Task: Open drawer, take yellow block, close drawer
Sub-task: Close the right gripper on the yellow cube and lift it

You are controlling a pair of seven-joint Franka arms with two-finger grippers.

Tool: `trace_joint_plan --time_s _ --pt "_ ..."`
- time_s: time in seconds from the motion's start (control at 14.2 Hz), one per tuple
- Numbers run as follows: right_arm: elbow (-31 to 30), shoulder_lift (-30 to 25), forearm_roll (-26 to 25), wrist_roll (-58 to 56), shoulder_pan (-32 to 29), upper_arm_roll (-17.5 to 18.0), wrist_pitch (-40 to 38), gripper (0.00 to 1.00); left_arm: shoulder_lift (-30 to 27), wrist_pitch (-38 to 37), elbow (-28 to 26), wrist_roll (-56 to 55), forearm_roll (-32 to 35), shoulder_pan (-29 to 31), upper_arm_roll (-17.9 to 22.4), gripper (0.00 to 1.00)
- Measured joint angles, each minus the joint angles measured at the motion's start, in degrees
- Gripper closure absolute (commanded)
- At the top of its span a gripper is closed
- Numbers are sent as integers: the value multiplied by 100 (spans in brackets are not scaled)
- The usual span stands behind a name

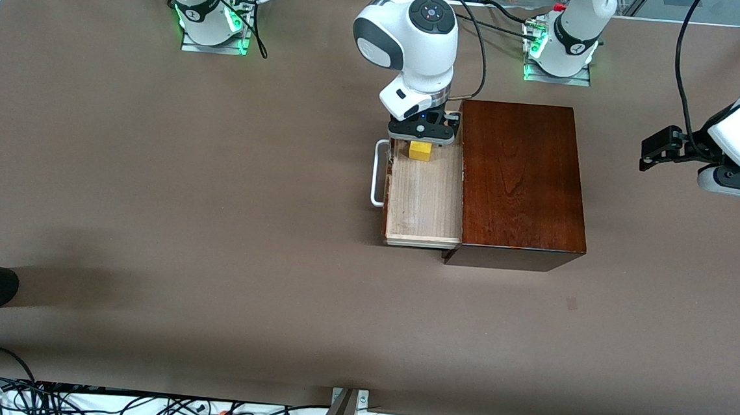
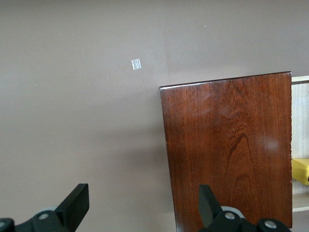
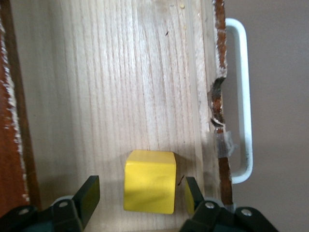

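My right hand (image 3: 142, 195) hangs released astride the smooth yellow block (image 3: 149, 187) in the grainy pale-wood drawer (image 3: 111, 87); my left hand (image 2: 144, 205) waits, spread.

We see a bright yellow block (image 1: 420, 150) on the pale, straight-grained wood of the drawer (image 1: 424, 195), whose handle (image 1: 379, 172) is white. The box (image 1: 521, 176) is glossy dark mahogany with swirling grain. The tabletop (image 1: 182, 188) is plain brown, both claws black.
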Motion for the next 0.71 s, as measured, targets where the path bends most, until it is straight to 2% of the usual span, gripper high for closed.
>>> trace_joint_plan --time_s 0.71 --pt "0 216 -56 7 84 -2 1 20 0 -2 -46 0 0 -1 -5 0"
